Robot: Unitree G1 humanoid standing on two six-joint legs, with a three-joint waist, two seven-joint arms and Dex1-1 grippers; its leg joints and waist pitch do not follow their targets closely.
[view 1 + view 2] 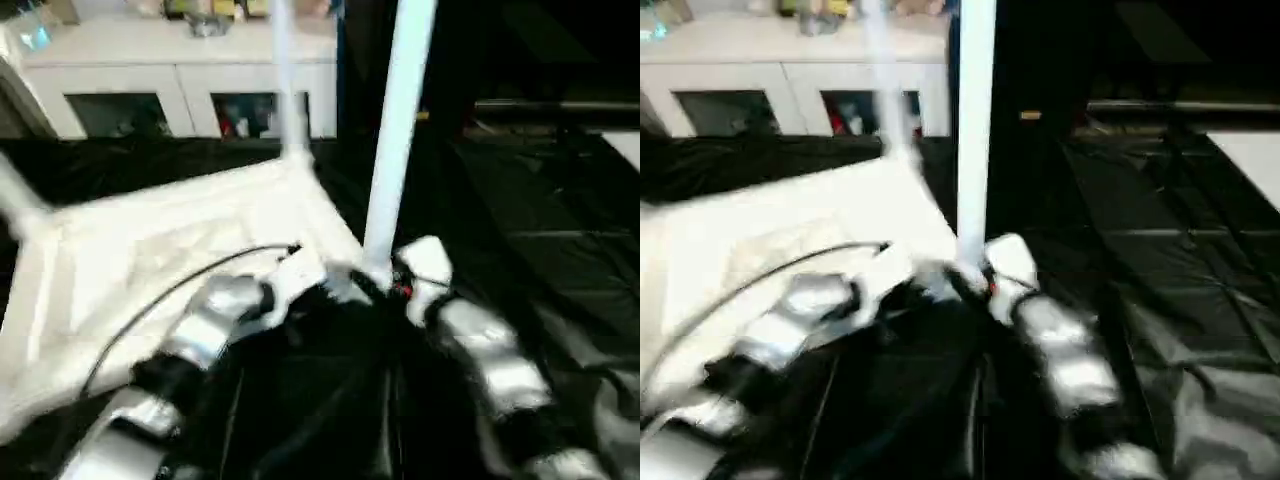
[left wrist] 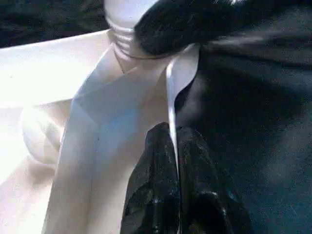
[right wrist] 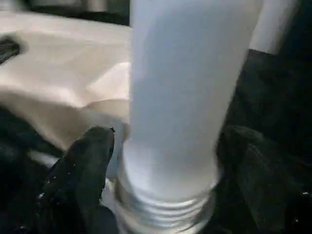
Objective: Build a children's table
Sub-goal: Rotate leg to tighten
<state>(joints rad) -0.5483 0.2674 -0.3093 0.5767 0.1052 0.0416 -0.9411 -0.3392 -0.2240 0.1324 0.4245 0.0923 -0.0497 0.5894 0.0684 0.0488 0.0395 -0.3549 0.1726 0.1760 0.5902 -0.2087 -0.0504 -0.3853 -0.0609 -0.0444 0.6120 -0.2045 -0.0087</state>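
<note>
The children's table top point(image 1: 150, 250) lies upside down on the black sheet, ribbed underside up. A white leg point(image 1: 395, 130) stands upright in its near right corner socket, its threaded base point(image 3: 165, 209) showing at the socket. Another leg point(image 1: 285, 80) rises at the far corner, and a third point(image 1: 15, 195) shows at the left edge. My left gripper point(image 2: 174, 141) is shut on the thin rim point(image 2: 170, 87) of the top beside that socket. My right gripper point(image 3: 168, 161) is open, one finger point(image 3: 83, 170) on each side of the near leg, low by its base.
A white cabinet point(image 1: 180, 70) with glass doors stands behind the work. The black-sheeted table point(image 1: 540, 200) stretches to the right. A black cable point(image 1: 170, 290) arcs over my left forearm.
</note>
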